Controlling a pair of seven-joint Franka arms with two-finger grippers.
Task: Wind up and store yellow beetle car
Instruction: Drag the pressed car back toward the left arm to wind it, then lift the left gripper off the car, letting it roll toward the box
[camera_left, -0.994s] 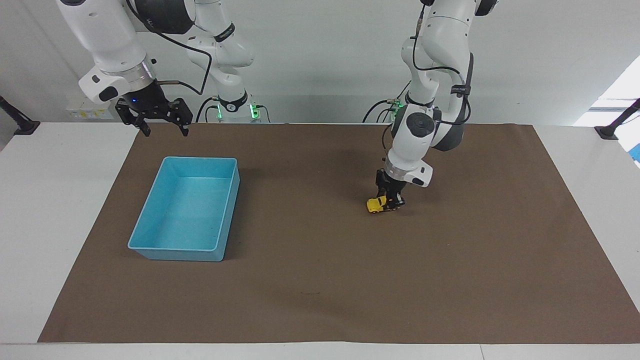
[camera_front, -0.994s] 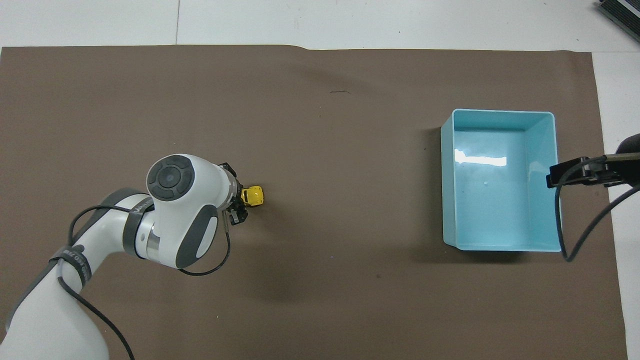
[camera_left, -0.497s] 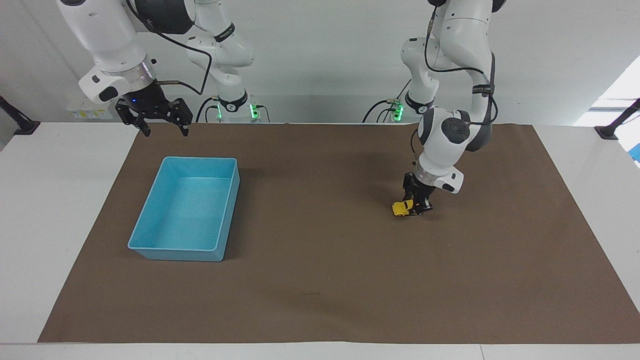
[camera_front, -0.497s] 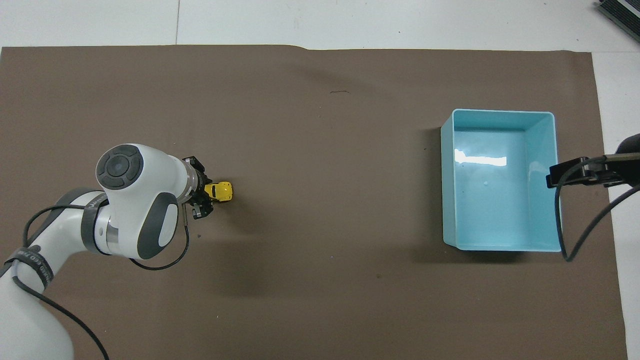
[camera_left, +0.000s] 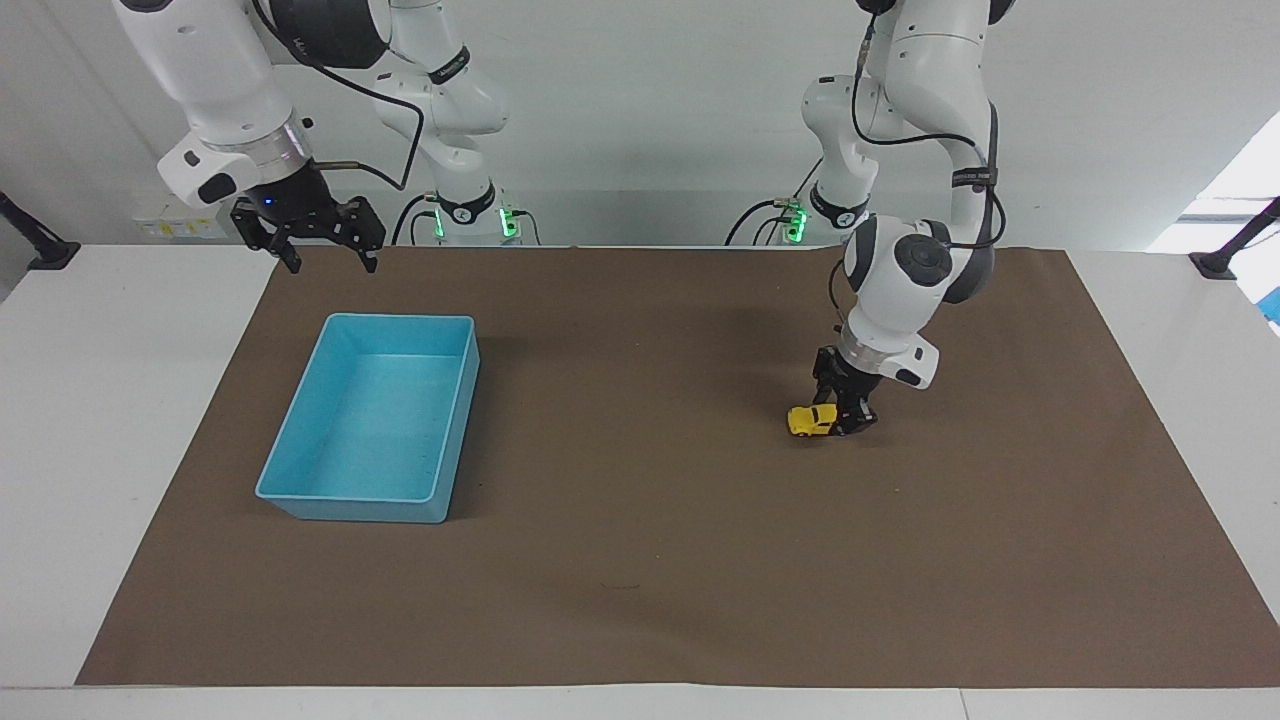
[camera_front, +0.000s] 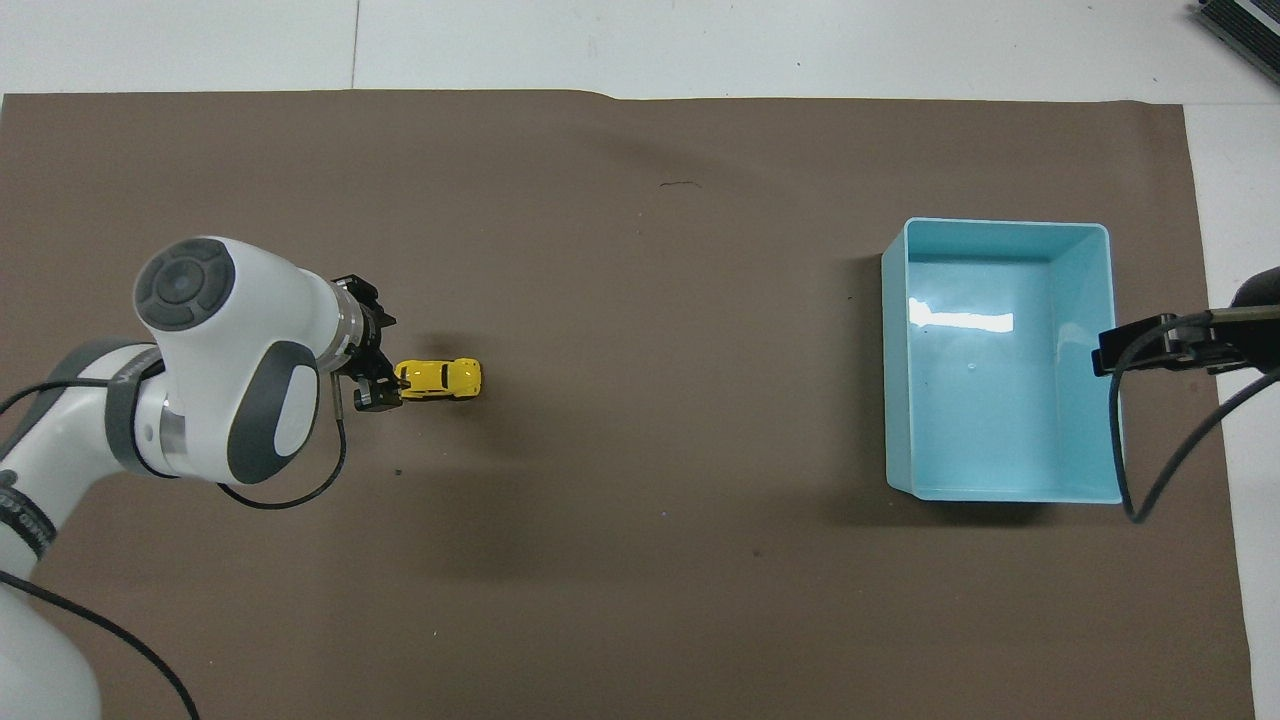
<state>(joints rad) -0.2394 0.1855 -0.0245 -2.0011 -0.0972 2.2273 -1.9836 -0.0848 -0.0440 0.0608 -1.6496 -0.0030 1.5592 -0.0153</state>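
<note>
The left tool (camera_left: 846, 418) sits low at one end of the yellow beetle car (camera_left: 812, 420), its grip unclear, while the open right tool (camera_left: 318, 243) waits empty over the surface near the blue bin (camera_left: 300, 455).

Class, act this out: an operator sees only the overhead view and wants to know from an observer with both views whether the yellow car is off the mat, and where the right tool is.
Operator: I see the left tool by the car here. Is the car lifted?
Observer: No. The yellow car rests on the brown mat, with the left tool low at one end of it.
Operator: And the right tool? I see only a dark bit by the bin.
Observer: The right tool waits open in the air over the mat's edge, clear of the blue bin.
</note>
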